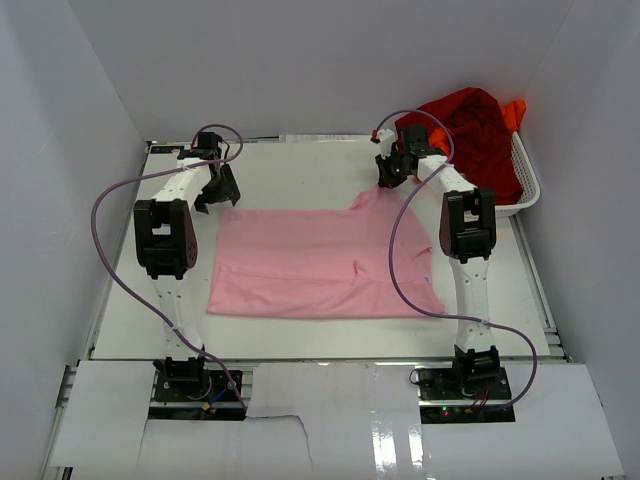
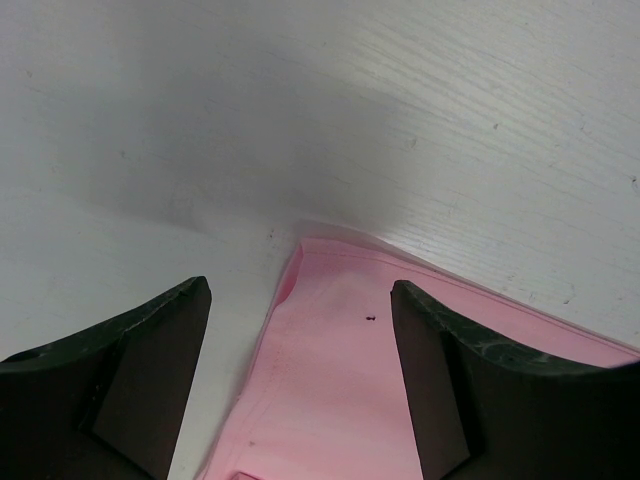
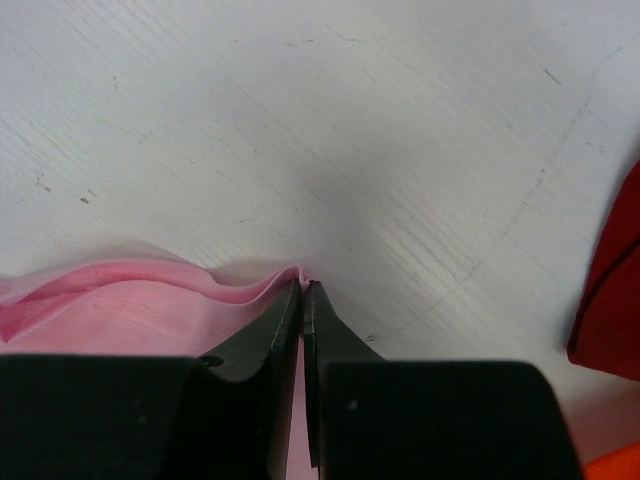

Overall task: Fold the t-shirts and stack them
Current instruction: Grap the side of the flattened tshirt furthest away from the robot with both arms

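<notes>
The pink t-shirt (image 1: 310,265) lies spread on the table (image 1: 300,165). The right hand (image 3: 303,289) is clenched on its far edge; the left hand (image 2: 298,292) hangs released over its far-left corner. The dark red t-shirt (image 1: 470,140), heaped in the basket (image 1: 528,190), hides most of the orange t-shirt (image 1: 516,110).

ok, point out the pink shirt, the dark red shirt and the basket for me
pink shirt (image 1: 310,265), top external view, middle of the flat spread body.
dark red shirt (image 1: 470,128), top external view, top of the bunched heap in the basket.
basket (image 1: 528,176), top external view, white mesh wall on its right side.
</notes>
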Motion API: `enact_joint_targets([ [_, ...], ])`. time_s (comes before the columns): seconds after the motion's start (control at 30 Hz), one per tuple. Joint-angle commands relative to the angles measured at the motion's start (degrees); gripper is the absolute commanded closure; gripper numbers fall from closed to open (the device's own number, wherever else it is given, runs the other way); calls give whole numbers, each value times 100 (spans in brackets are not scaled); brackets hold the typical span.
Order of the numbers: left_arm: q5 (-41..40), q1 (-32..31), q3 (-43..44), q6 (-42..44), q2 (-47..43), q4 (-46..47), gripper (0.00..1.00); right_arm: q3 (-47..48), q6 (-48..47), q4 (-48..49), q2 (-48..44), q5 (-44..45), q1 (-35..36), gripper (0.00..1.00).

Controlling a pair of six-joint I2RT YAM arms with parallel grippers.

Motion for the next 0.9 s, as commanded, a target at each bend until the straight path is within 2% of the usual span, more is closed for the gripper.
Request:
enact_joint_targets([
  [0.0,43,-18,120,-1,-181,44,16,-261,164,-696,67,289,31,92],
  [0.3,421,-9,164,-168,-49,70,19,-419,261,-634,-100,236,31,92],
  [0.53,255,-9,6,-168,-23,122,23,-472,225,-634,-170,298,23,92],
  [0.87,351,0,-152,-142,74,193,36,-437,260,-634,-196,307,22,92],
])
